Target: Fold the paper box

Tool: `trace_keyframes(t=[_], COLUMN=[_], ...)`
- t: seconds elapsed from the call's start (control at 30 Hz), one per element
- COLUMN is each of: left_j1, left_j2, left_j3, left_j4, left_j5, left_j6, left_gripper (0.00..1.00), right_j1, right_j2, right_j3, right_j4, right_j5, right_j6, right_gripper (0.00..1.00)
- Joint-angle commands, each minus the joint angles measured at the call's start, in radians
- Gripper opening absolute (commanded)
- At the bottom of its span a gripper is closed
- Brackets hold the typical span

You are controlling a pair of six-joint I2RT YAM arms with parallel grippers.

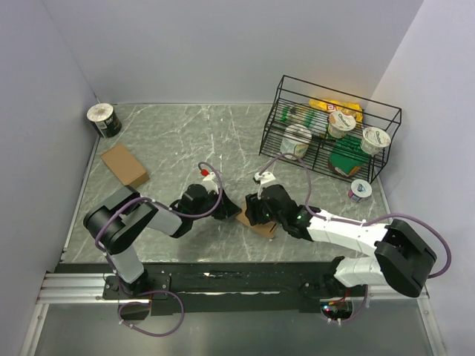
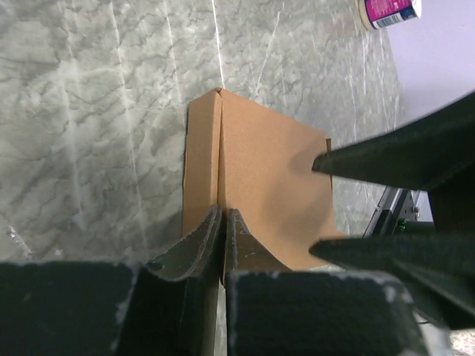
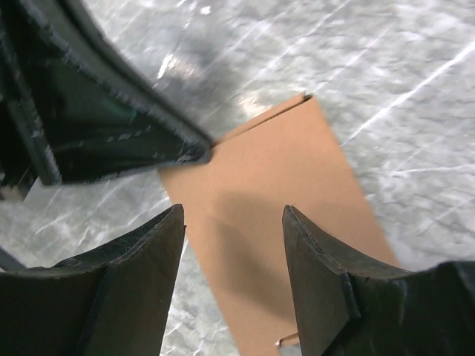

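The paper box (image 1: 259, 222) is a small flat brown cardboard piece lying on the marble table between the two arms. In the left wrist view a raised flap runs along the left side of the paper box (image 2: 274, 178), and my left gripper (image 2: 223, 216) is shut on the near end of that flap. My right gripper (image 3: 234, 226) hovers open just above the paper box (image 3: 274, 178), its fingers apart and holding nothing. The right gripper's fingers (image 2: 393, 159) reach in from the right in the left wrist view. From above, the left gripper (image 1: 223, 208) and right gripper (image 1: 254, 210) meet at the box.
A second brown cardboard box (image 1: 125, 165) lies at the left. A dark can (image 1: 104, 119) stands in the far left corner. A black wire basket (image 1: 291, 84) with cups and packets fills the far right, and a small cup (image 1: 360, 190) sits in front of it.
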Motion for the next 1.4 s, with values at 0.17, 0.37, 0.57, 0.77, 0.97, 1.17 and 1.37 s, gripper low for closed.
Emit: trace_keyframes(t=[0.17,0.37,0.57,0.77,0.97,1.17,1.37], left_j1=[-0.017,-0.015,-0.007,0.063,0.074,0.075,0.075], left_j2=[-0.081,-0.208,-0.195,-0.233,-0.278,-0.212,-0.135], left_j3=[0.025,0.02,0.028,-0.073,-0.112,-0.103,-0.072], left_j4=[-0.279,-0.327,-0.37,-0.217,-0.14,-0.072,-0.077], left_j5=[-0.071,-0.113,-0.134,-0.056,0.013,0.057,0.061], left_j6=[0.056,0.099,0.141,0.09,0.104,0.093,0.13], left_gripper=[0.33,0.67,0.75,0.83,0.92,0.88,0.72], right_j1=[-0.037,-0.037,-0.037,-0.043,-0.117,-0.154,-0.128], right_j2=[0.049,0.126,0.158,0.037,-0.012,0.077,0.097], right_j3=[0.031,0.011,0.017,0.049,0.166,0.234,0.237], right_j4=[-0.049,0.006,0.033,-0.016,-0.176,-0.274,-0.288], right_j5=[-0.027,-0.047,-0.075,-0.125,-0.265,-0.357,-0.331], right_j6=[-0.008,-0.031,-0.067,-0.106,-0.208,-0.334,-0.411], right_gripper=[0.65,0.66,0.67,0.85,0.89,0.91,0.99])
